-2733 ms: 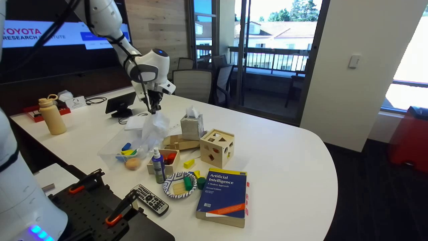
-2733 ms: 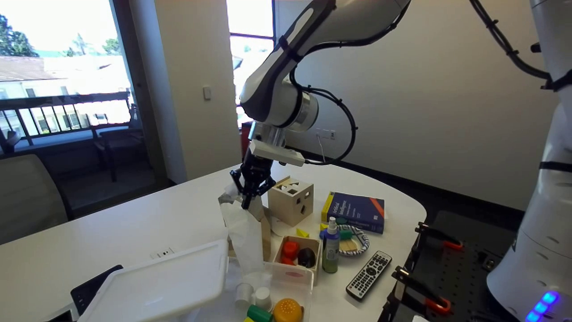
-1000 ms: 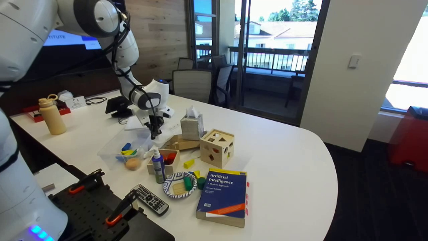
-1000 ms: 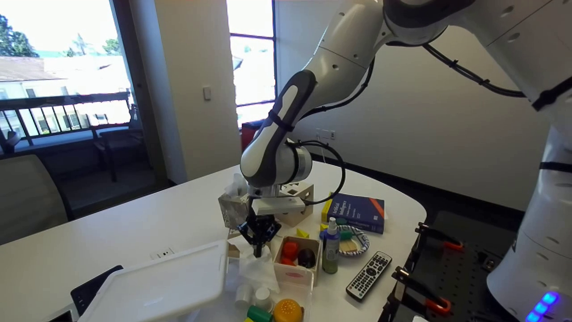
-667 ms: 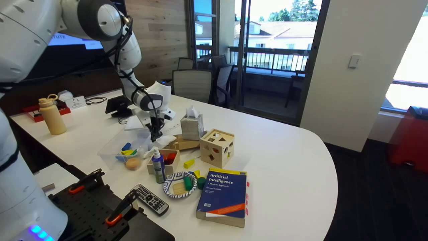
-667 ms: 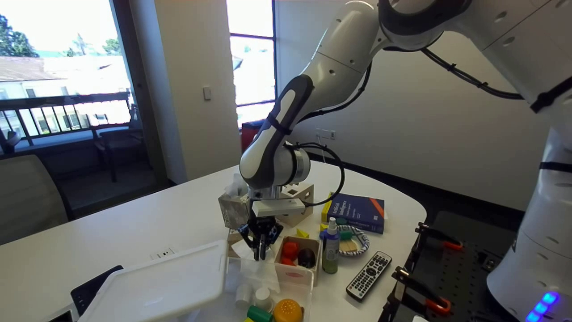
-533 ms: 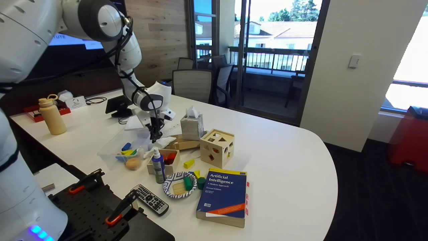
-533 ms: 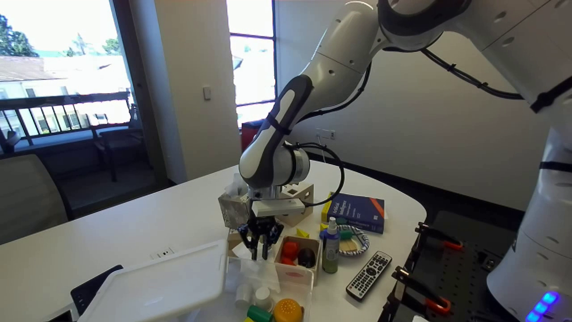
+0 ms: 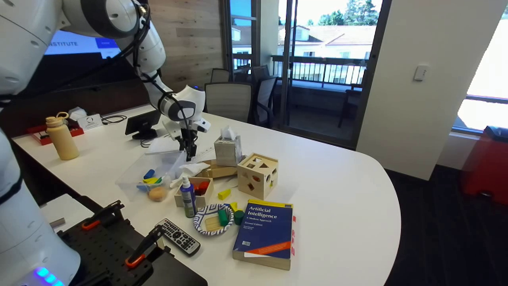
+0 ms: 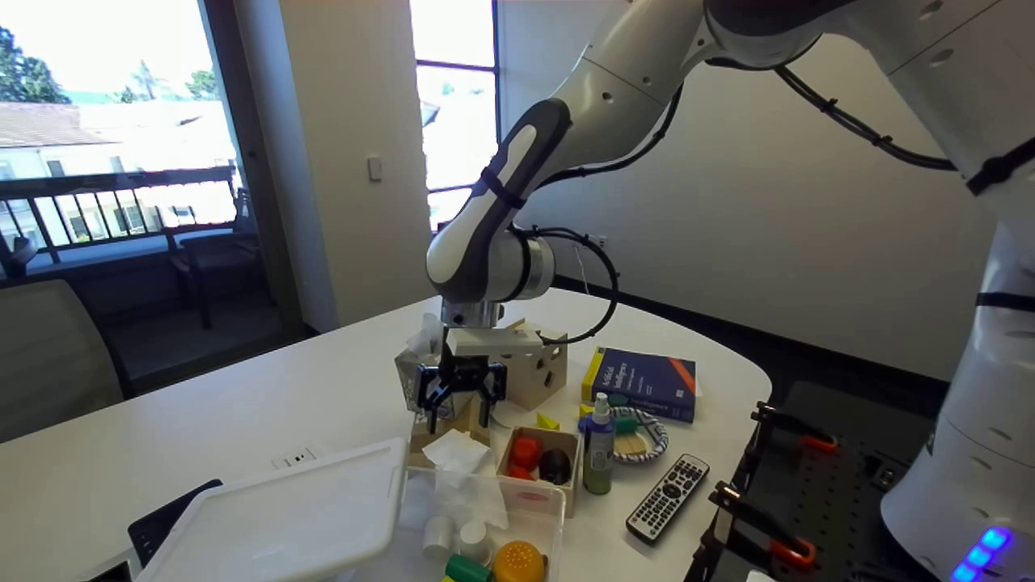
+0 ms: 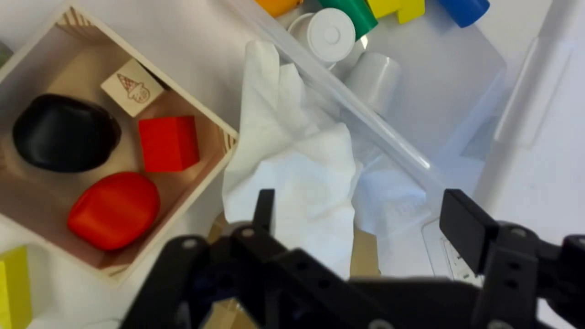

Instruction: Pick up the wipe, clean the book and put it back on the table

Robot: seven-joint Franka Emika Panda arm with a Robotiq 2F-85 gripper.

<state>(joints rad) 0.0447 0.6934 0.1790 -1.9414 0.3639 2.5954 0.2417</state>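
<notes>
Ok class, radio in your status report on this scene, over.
Black pincer: open, holding nothing. Crumpled white papery wipe: lying loose beside clear plastic bin. Possible obstacle: square pale wooden box, between wipe and thick dark-blue paperback book.

Ext. cams share table (image 9: 341, 198); wrist's overhead

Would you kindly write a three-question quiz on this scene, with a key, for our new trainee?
1. True or false: the gripper is open and the wipe is not in its grip.
2. On the book, what colour is the strip at the top of the cover: (A) green, (B) yellow or (C) black?
3. Fill in the gap: in the wrist view, the pale block inside the wooden box bears a drawing of an ______.

Key: 1. True. 2. B. 3. Ice-cream cone.
</notes>
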